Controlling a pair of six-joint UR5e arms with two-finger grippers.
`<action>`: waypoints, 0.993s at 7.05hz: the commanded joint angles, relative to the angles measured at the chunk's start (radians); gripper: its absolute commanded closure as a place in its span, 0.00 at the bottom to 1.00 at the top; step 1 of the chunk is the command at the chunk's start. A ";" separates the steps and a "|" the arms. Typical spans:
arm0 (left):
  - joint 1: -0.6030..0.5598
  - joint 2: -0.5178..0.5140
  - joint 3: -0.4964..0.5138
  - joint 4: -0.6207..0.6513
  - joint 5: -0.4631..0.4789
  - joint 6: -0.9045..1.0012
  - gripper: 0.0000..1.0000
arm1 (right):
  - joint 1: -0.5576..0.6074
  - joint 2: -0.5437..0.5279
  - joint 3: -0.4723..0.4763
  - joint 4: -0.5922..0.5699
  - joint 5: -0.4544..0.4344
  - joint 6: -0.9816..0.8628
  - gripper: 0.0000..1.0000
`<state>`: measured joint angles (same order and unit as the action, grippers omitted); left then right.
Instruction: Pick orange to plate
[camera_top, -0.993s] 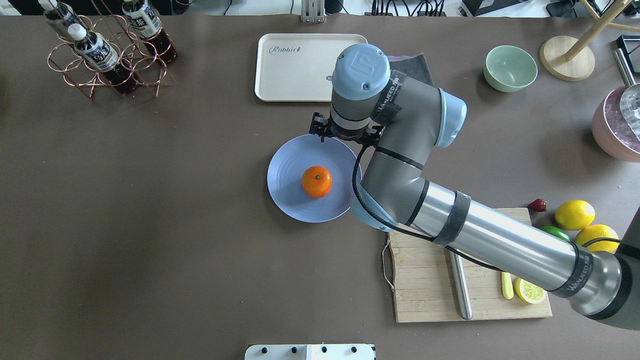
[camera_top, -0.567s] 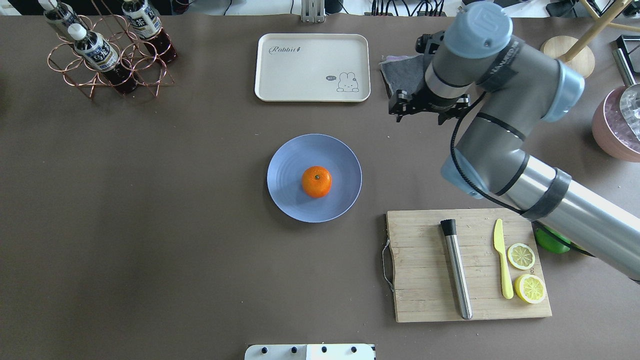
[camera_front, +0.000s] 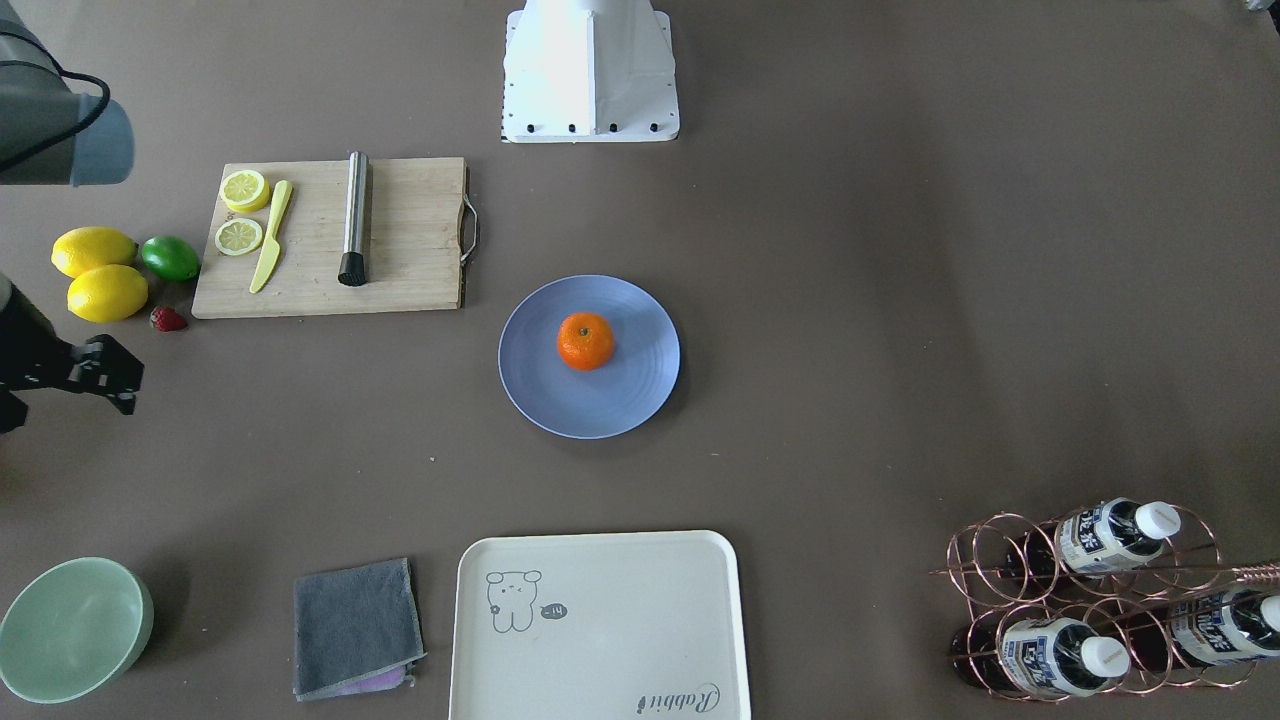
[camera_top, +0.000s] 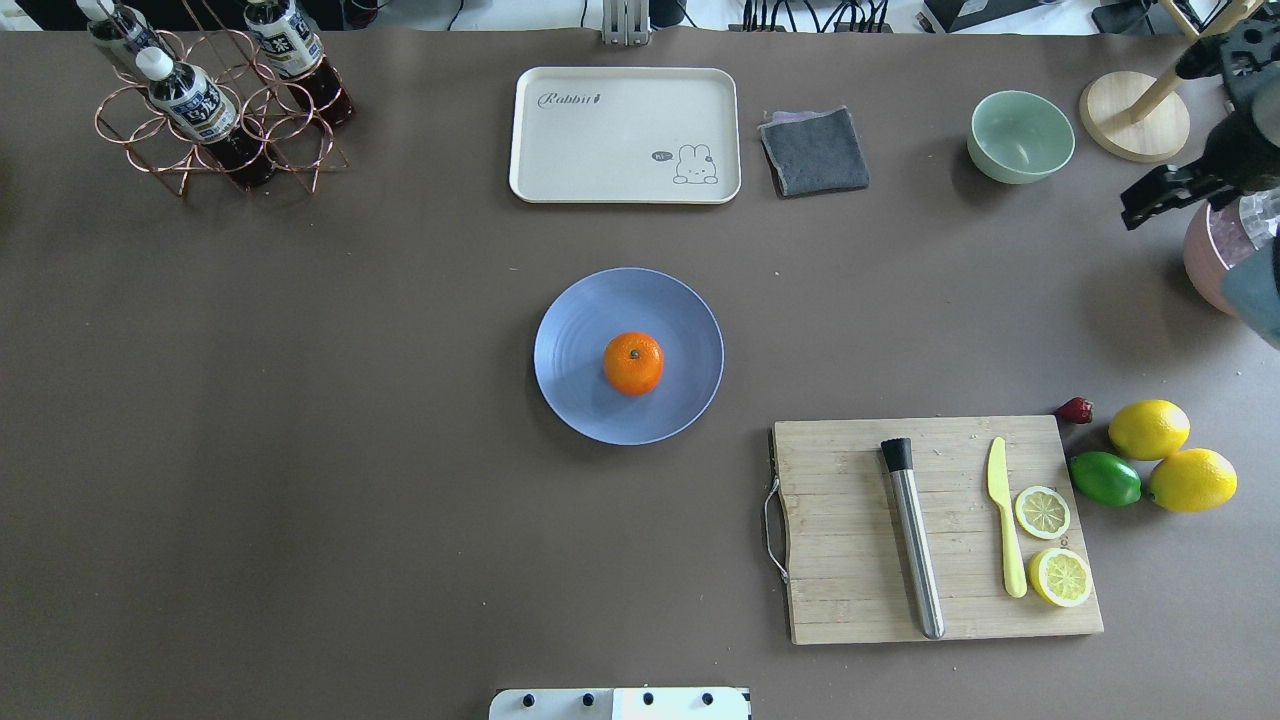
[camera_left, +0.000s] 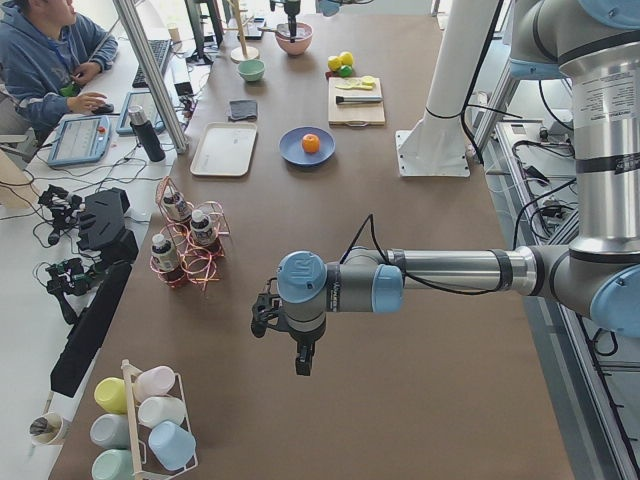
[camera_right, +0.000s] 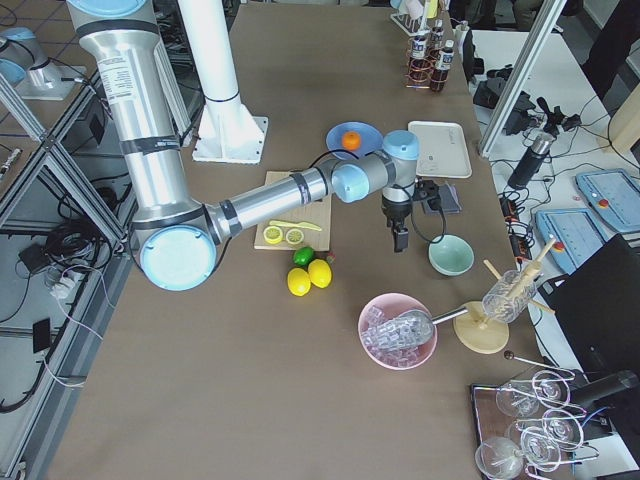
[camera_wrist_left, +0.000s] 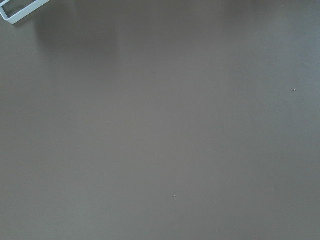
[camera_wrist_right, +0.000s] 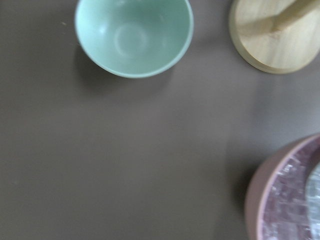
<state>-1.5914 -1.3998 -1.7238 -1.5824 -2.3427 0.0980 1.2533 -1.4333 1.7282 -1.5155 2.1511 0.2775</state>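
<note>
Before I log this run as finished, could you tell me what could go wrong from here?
The orange lies loose on the flat plate; a knock to the table could roll it off.
The right gripper hangs near the pink bowl and the green bowl; a low swing might clip either.

Robotics lab: seated operator (camera_left: 45, 55), tablet (camera_left: 78, 140), aluminium post (camera_left: 150, 75), white arm pedestal (camera_left: 450, 100).
</note>
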 joint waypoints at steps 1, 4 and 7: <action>-0.001 0.002 -0.003 -0.001 0.000 0.000 0.02 | 0.254 -0.197 -0.005 0.002 0.069 -0.319 0.00; -0.001 0.001 -0.003 0.001 0.000 -0.003 0.02 | 0.385 -0.280 -0.073 -0.006 0.062 -0.354 0.00; -0.001 0.004 0.000 -0.002 0.000 -0.004 0.02 | 0.383 -0.256 -0.098 -0.038 0.122 -0.343 0.00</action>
<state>-1.5923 -1.3977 -1.7248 -1.5818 -2.3424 0.0918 1.6365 -1.6991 1.6333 -1.5316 2.2369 -0.0696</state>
